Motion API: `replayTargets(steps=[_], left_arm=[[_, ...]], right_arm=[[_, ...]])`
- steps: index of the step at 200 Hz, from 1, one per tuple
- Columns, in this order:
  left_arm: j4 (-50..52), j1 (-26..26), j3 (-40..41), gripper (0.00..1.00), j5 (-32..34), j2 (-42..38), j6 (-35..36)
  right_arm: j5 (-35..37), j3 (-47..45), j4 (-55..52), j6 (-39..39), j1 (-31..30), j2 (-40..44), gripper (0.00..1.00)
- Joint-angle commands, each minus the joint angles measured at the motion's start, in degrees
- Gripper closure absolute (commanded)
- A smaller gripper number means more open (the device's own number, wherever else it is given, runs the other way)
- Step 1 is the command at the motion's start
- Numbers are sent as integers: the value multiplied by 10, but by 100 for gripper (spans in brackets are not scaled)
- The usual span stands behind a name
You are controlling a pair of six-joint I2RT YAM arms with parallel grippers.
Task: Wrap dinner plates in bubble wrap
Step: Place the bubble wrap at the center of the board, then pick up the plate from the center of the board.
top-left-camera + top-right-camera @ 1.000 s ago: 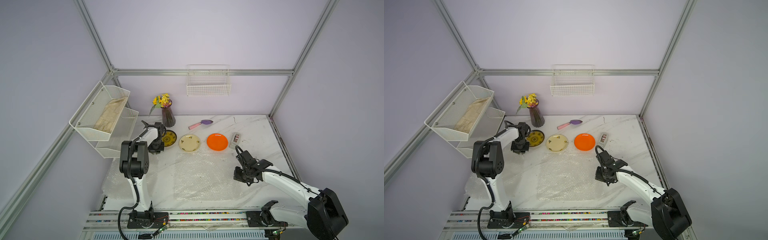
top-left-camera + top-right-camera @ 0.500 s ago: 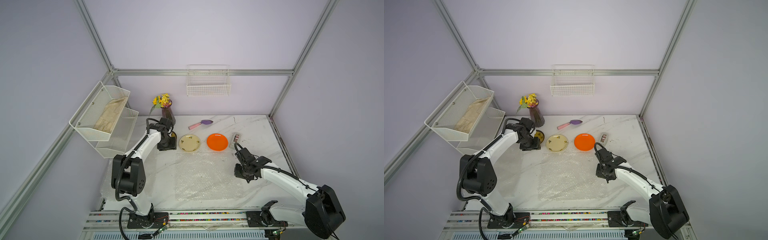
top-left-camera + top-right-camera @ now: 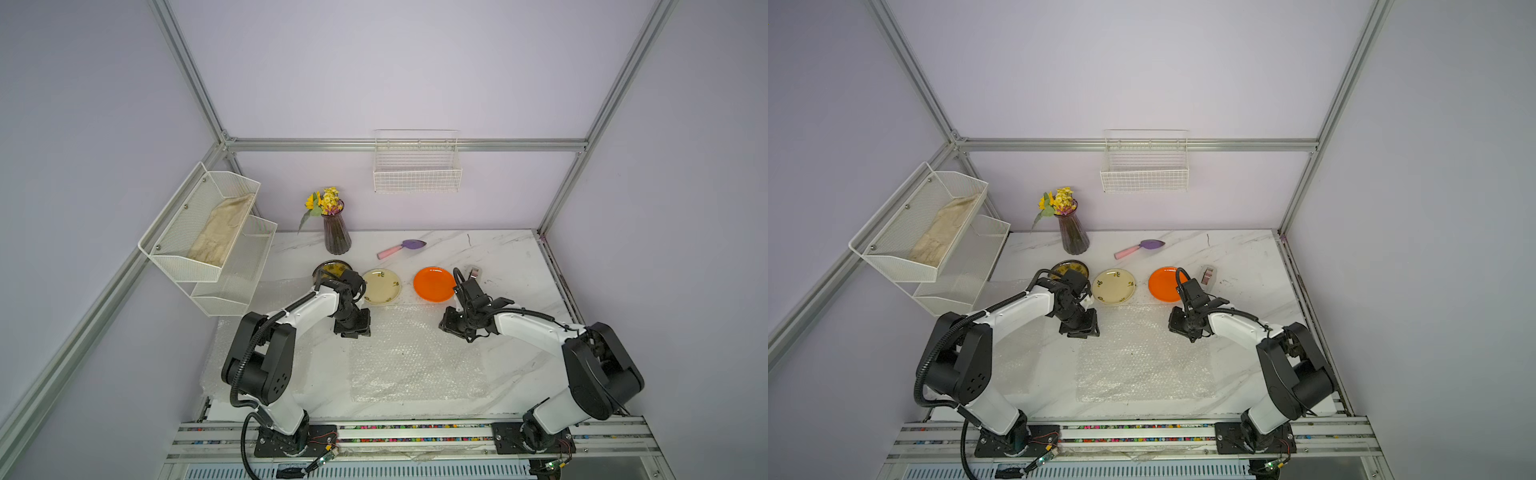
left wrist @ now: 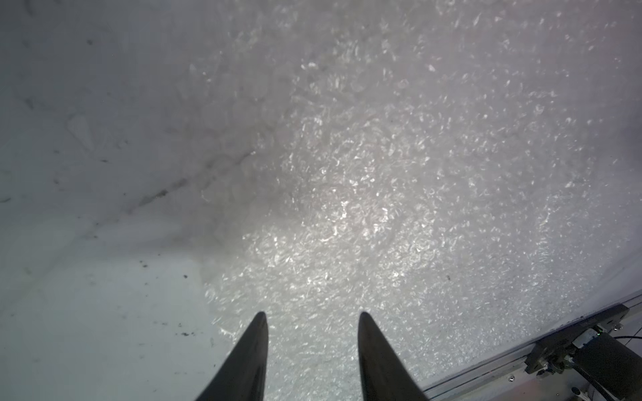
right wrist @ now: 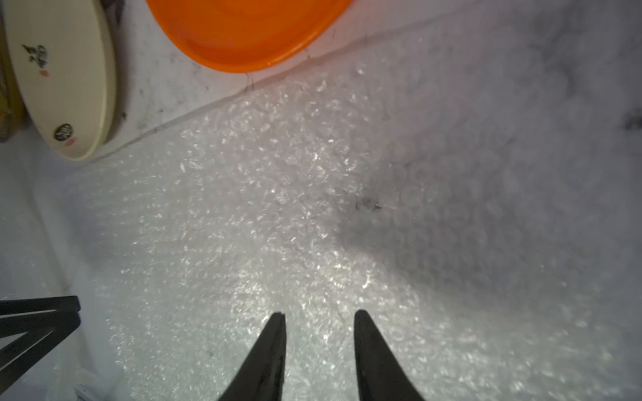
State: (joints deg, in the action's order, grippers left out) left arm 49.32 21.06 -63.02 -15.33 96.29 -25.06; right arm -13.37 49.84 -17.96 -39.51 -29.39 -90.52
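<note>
1. Found the bubble wrap spread flat on the tabletop, midway between the left and right edges and reaching toward the front edge.
2. Noted a second bubble wrap sheet lying flat near the left edge, partly hidden under the left arm.
3. Recorded three dinner plates in a row just beyond the far edge of the central sheet, all face up: orange plate toward the right, cream plate in the middle, yellow plate toward the left and partly hidden behind the left arm.
4. Checked the right wrist view: orange plate just beside the sheet's far edge, cream plate close by. Unable to tell whether either touches the sheet.
5. Located the left gripper over the far left corner of the central sheet, fingers apart, nothing between them. Cannot tell whether the tips touch the sheet.
6. Located the right gripper over the sheet near its far right corner, fingers likewise apart and holding nothing.
7. Observed a grey tape dispenser just right of the orange plate, beside the right arm.
8. Logged, toward the rear edge, a purple scoop with pink handle and a dark vase of yellow flowers near the rear left corner.
9. Logged, off the tabletop, a wire shelf beyond the left edge with a beige cloth in its upper tier, and a wire basket on the rear wall.
</note>
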Motion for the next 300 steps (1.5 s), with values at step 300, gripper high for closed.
replayTargets(steps=[300], left_arm=[[-110, 54, 49, 59, -60, -42, -21]], right_arm=[[-15, 81, 243, -141, 126, -184, 87]])
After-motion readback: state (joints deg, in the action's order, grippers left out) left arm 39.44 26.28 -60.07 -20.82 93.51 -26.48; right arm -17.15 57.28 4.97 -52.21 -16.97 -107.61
